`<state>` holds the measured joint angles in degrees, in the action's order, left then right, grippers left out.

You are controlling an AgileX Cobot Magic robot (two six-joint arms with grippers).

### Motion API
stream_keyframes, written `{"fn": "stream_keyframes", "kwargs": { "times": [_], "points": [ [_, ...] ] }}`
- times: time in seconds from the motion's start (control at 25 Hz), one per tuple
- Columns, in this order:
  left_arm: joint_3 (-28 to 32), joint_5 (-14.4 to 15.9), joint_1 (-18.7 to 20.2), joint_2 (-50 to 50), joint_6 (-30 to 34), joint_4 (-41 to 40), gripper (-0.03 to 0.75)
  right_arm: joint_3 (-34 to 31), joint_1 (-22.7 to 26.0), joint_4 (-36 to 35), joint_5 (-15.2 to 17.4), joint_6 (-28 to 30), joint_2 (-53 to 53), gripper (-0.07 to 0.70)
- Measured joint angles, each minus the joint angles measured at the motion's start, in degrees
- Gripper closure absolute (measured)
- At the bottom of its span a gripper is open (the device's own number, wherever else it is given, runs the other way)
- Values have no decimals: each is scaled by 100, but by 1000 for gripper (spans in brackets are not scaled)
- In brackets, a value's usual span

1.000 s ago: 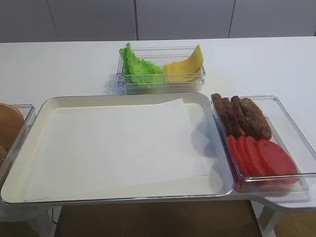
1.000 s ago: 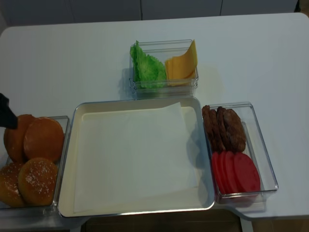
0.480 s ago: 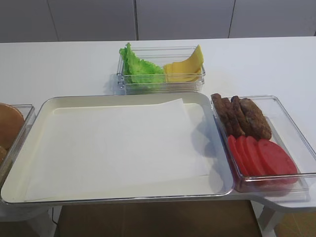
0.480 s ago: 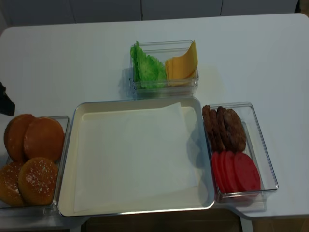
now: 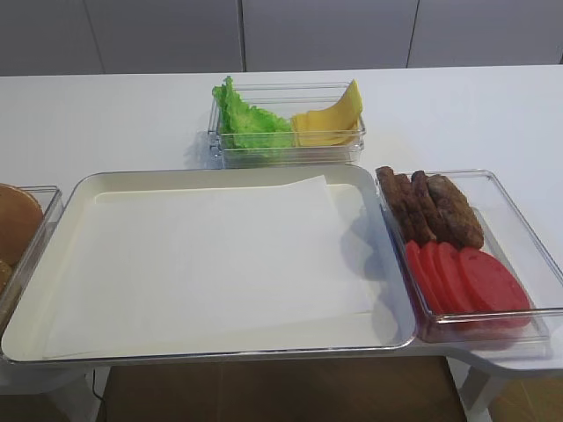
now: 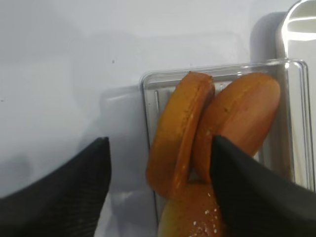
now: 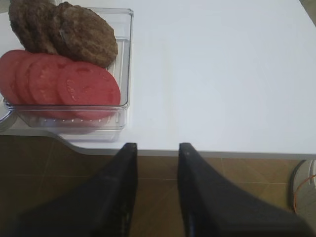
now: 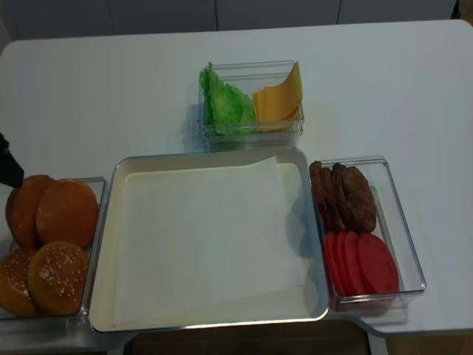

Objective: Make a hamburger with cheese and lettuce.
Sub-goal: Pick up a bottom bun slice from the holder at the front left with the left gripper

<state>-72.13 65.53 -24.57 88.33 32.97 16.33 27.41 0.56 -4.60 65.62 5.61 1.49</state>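
Several hamburger bun halves [image 8: 66, 211] fill a clear container [image 8: 100, 181] left of the tray. In the left wrist view my left gripper [image 6: 160, 140] stands open over that container. Its fingers straddle a bun half standing on edge [image 6: 180, 133] without touching it; the right finger covers part of a second bun [image 6: 237, 118]. A sesame-topped bun [image 6: 190, 217] lies below. Green lettuce [image 5: 246, 119] and yellow cheese slices [image 5: 330, 123] share a clear box at the back. My right gripper [image 7: 157, 148] hangs off the table's front edge, its jaws a small gap apart with nothing between.
A metal tray [image 5: 220, 178] lined with white paper [image 5: 211, 255] fills the middle. To its right, a clear container [image 5: 519, 193] holds brown patties [image 5: 435, 207] and red tomato slices [image 5: 471, 281]. A dark part of the left arm [image 8: 7, 166] shows at the left edge.
The dark part of the left arm at the left edge has drawn back slightly from over the buns. The food, containers and tray have not moved.
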Motion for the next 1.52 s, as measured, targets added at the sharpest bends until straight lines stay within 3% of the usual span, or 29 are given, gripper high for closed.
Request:
{"fn": "stream_keyframes", "kwargs": {
  "times": [0.44, 1.12, 1.52],
  "points": [
    [-11, 173, 0, 301, 330, 93, 276, 0, 0, 0, 0, 0, 0, 415],
    [-11, 163, 0, 526, 619, 221, 318, 0, 0, 0, 0, 0, 0, 415],
    [-11, 175, 0, 526, 641, 230, 459, 0, 0, 0, 0, 0, 0, 415]
  ]
}}
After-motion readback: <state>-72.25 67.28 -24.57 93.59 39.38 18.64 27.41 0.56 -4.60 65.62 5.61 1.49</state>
